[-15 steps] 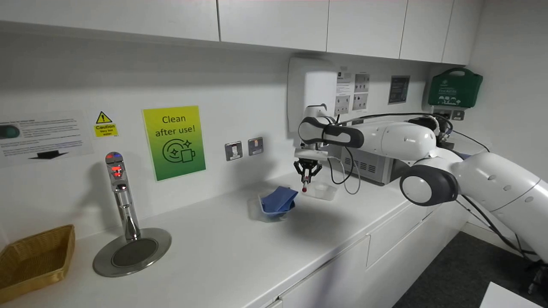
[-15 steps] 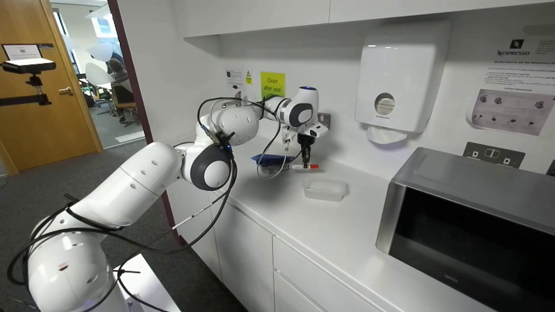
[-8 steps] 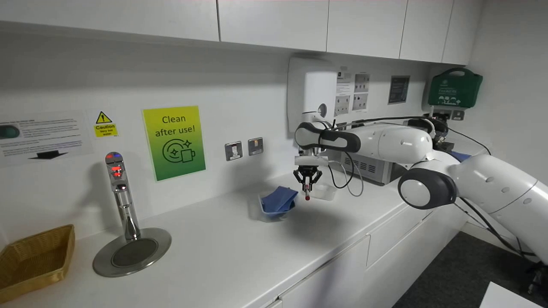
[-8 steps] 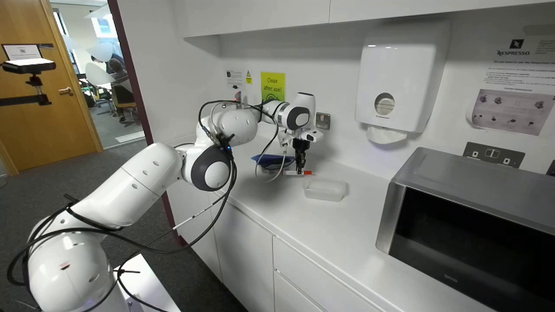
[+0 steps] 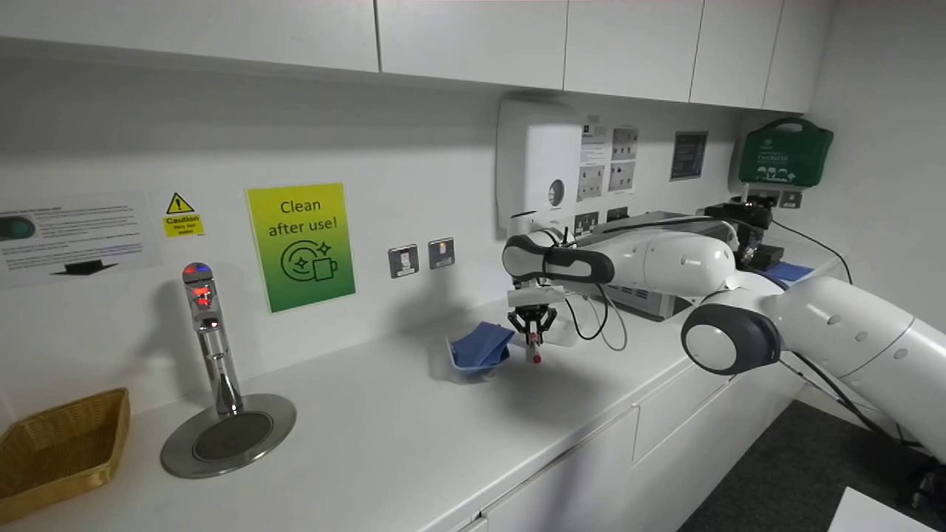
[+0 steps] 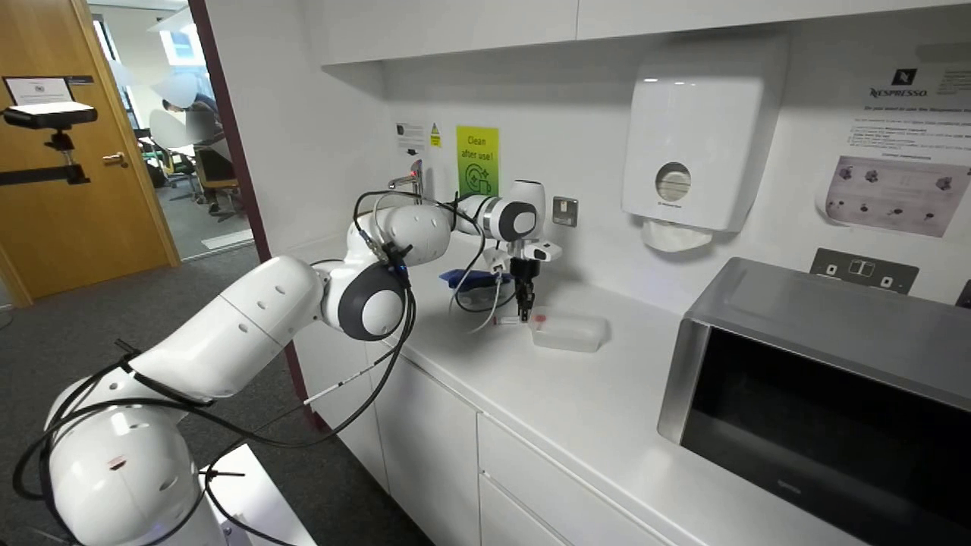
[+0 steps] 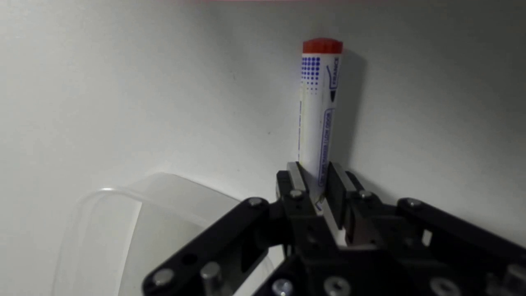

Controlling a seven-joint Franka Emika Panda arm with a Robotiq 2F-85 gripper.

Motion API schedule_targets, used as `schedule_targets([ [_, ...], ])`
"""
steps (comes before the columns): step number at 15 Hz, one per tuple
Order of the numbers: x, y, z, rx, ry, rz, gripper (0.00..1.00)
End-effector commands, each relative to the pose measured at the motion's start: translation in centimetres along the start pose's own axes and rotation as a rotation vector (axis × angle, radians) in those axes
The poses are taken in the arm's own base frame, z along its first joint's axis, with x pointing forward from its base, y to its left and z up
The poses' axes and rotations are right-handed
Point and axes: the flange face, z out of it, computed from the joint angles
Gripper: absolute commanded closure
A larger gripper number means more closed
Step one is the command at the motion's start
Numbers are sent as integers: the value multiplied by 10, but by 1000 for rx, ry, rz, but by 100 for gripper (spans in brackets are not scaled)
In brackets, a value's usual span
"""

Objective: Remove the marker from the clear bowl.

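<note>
at the left of the wrist view, the clear bowl (image 7: 160, 230) sits on the white counter (image 7: 164, 102). just to its right, outside it, the gripper (image 7: 317, 176) pinches the red-ended marker (image 7: 320, 115); whether the marker touches the counter i cannot tell.

Kitchenette: tap (image 5: 213, 346), microwave (image 6: 819, 379), wall cupboards (image 5: 473, 37), "Clean after use!" sign (image 5: 299, 244)
</note>
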Motion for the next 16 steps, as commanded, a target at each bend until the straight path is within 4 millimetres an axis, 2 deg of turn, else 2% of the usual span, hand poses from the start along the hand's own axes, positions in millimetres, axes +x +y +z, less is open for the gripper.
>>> schedule_targets([
  [1,-1,-1,2,-40,27,-40,95],
  [3,-1,-2,1,-41,36,-42,95],
  [4,-1,-3,0,-37,38,-40,83],
  [5,-2,-3,-3,-36,41,-44,55],
  [7,-4,-6,-9,-26,51,-52,49],
  [10,-7,-11,-27,4,80,-76,24],
  [13,-12,-18,-54,47,135,-110,3],
  [16,-18,-20,-84,88,158,-131,0],
])
